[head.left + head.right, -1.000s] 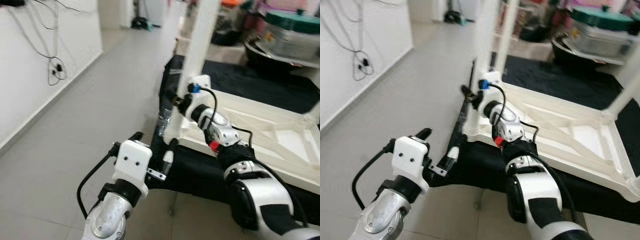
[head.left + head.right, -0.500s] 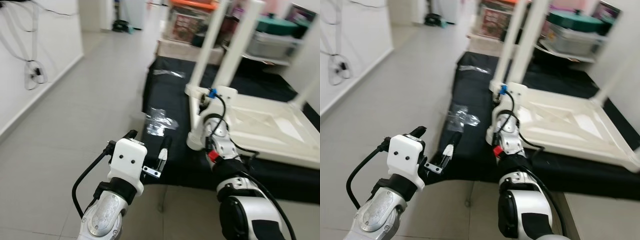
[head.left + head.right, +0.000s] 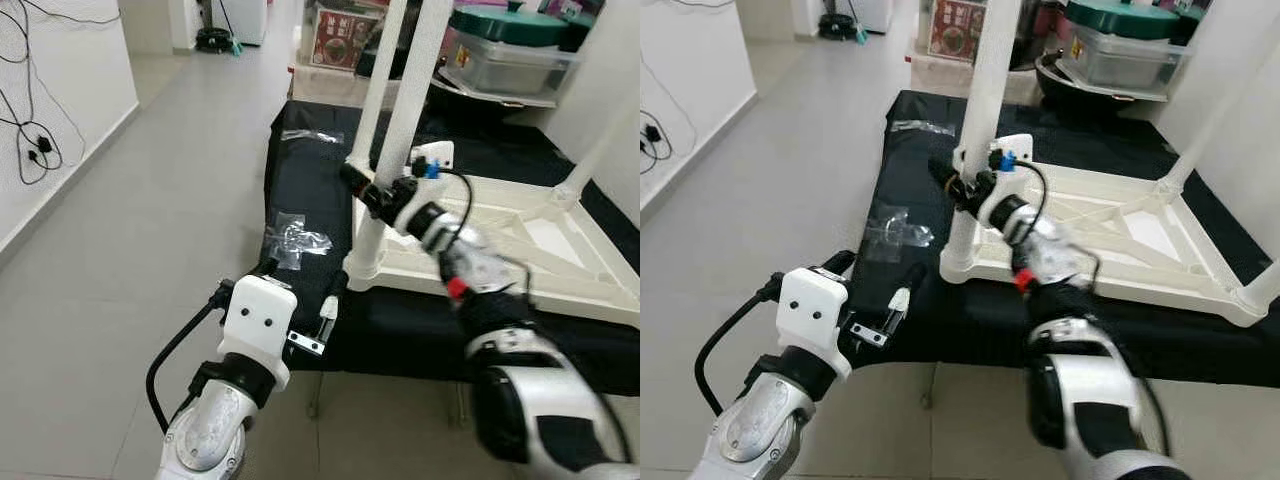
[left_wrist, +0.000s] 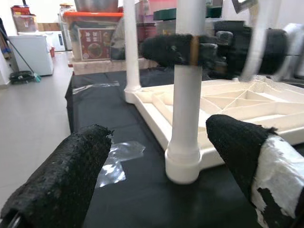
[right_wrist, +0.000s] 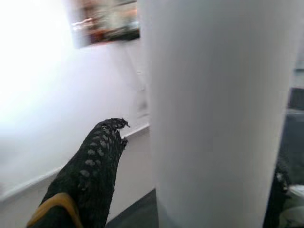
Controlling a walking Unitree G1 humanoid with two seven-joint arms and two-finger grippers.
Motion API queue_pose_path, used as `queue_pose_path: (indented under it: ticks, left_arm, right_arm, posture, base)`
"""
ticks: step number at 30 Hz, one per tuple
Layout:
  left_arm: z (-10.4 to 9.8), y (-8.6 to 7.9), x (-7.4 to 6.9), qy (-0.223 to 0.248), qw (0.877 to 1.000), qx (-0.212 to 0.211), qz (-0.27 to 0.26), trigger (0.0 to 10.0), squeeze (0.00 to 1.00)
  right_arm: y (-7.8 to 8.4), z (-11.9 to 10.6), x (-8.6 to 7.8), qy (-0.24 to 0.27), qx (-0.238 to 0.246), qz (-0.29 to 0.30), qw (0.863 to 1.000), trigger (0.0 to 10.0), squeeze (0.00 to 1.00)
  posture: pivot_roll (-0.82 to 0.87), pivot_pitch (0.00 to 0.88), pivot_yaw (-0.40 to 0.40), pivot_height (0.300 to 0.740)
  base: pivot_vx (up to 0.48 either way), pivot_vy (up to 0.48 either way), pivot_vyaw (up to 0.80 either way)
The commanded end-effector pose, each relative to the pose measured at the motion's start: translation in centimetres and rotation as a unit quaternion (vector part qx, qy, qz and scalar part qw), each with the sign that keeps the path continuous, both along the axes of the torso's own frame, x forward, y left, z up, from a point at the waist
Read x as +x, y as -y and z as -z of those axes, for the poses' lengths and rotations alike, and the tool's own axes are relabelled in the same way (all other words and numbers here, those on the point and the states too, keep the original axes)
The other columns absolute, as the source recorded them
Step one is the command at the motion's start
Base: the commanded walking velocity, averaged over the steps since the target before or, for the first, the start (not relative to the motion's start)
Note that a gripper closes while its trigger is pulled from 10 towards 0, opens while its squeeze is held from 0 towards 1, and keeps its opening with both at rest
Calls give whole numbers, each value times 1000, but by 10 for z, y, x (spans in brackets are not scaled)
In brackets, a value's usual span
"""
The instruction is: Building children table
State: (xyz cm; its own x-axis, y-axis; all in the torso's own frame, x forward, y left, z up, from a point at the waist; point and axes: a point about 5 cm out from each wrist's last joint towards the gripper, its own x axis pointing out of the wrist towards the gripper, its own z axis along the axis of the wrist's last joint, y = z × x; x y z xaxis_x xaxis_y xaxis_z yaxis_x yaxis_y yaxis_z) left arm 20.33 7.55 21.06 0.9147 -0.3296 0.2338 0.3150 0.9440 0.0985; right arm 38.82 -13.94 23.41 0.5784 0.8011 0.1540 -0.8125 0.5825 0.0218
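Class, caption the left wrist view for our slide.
Open left pincer faces the upturned white plastic table's leg, gripped by the right pincer.

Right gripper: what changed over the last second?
The right gripper has moved along with the near table leg, staying at about the same height above its base, its fingers on either side of the leg. The camera also shifted. The left gripper still hovers open over the black mat, and the upturned white table has shifted to the right, away from the mat's left edge.

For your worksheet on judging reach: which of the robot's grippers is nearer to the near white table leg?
Right. The right gripper is around the near table leg, one finger on each side. The left gripper hovers open, apart from it, over the black mat's edge.
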Motion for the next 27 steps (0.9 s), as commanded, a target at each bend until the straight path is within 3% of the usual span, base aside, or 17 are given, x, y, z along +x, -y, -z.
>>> queue_pose_path:
  ticks: [1,2,5,12,13,18,19,20,22,23,24,26,27]
  left_arm:
    - [1,1,0,-4,1000,0,3,10000,0]
    - [1,1,0,-4,1000,0,3,10000,0]
    - [0,2,0,-2,1000,2,2,10000,0]
    - [-2,0,0,2,1000,3,-3,10000,0]
    - [-1,0,0,1,1000,3,-2,10000,0]
    - [-1,1,-1,0,1000,1,-2,10000,0]
    - [-1,1,-1,-1,1000,1,-2,10000,0]
    - [-1,1,-2,-1,1000,1,-2,10000,0]
    - [-1,1,-2,-1,1000,0,-2,10000,0]
    - [-1,1,-2,-1,1000,0,-1,10000,0]
    - [-1,1,-2,-1,1000,0,-1,10000,0]
    - [-1,1,-2,-2,1000,1,-1,10000,0]
    - [0,1,-2,-2,1000,1,0,10000,0]
  right_arm:
    - [-17,14,-8,-30,-24,-107,993,10000,0]
    - [-17,14,-8,-30,-24,-107,993,10000,0]
    - [-22,15,-11,-54,-37,-189,980,10000,0]
    - [-39,19,-10,-80,-34,-214,973,10000,0]
    - [-41,21,-7,-81,-33,-182,979,0,0]
    - [-42,21,-1,-70,-4,-116,991,0,0]
    - [-38,21,9,-58,-6,5,998,0,0]
    - [-36,21,11,-55,-7,38,998,0,0]
    - [-24,25,20,-63,-22,184,981,0,0]
    - [-19,27,23,-63,-30,235,970,0,0]
    - [-19,27,23,-63,-30,235,970,0,0]
    - [-2,32,26,-95,-6,352,931,0,0]
    - [15,39,25,-109,-2,451,886,0,0]
  posture:
    - [139,90,-131,740]
    - [139,90,-131,740]
    - [156,88,-138,740]
    - [157,92,-138,740]
    - [157,92,-138,740]
    - [155,96,-138,740]
    - [149,97,-139,740]
    - [149,97,-139,740]
    - [144,99,-137,740]
    - [144,99,-137,740]
    - [144,99,-137,740]
    - [141,99,-135,740]
    - [141,100,-134,740]
  base:
    - [0,0,0]
    - [0,0,0]
    - [0,0,0]
    - [0,0,0]
    - [0,0,0]
    - [0,0,0]
    - [0,0,0]
    - [0,0,0]
    - [0,0,0]
    - [0,0,0]
    - [0,0,0]
    - [0,0,0]
    - [0,0,0]
